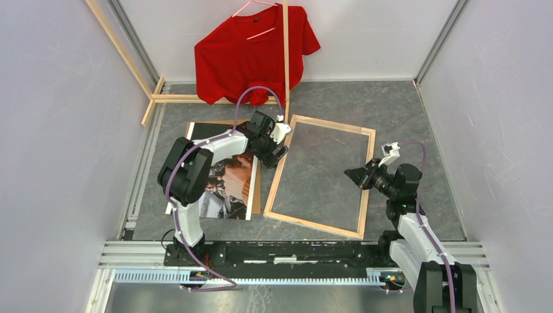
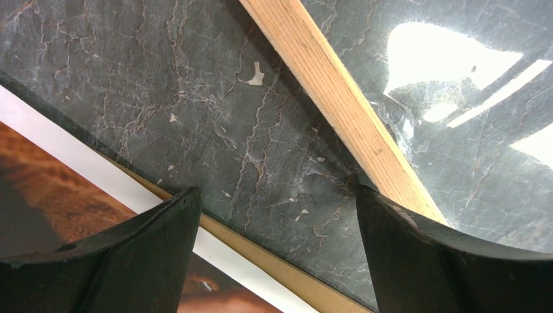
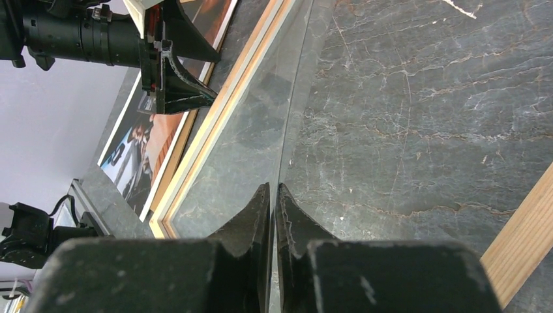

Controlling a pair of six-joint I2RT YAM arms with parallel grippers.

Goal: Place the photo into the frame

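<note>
Top view, frame [image 1: 281, 171]: pale wood face up, flat on the grey table [image 1: 404, 107], centre of picture, slightly skewed.
Top view, photo [image 1: 229, 189]: printed side up, left of the frame and apart from it, lying on a brown cardboard sheet [image 1: 256, 189]; the left arm crosses over it.
Top view, left gripper [image 1: 282, 145]: at the frame's left bar, over the gap between photo and frame.
Top view, right gripper [image 1: 355, 175]: right of centre, just inside the frame's right bar, pointing left.
Top view, red T-shirt [image 1: 254, 55]: upper centre, on a hanger beside the wooden poles [image 1: 285, 59].
Left wrist, left claw: wide apart; bare table, the photo's white border and the cardboard edge show between the fingers [image 2: 143, 261].
Left wrist, photo: lower left, with its white border and the cardboard edge by the left-hand finger.
Left wrist, frame: the wooden bar runs diagonally from top centre to the right-hand finger.
Left wrist, clear pane [image 2: 456, 98]: upper right, beyond the bar, with bright glare.
Right wrist, right claw: narrow; the fingers [image 3: 251, 225] are closed to a slit on the clear pane's thin edge, which runs up the picture from the gap.
Right wrist, photo: far left, past the frame's far bar, below the left gripper.
</note>
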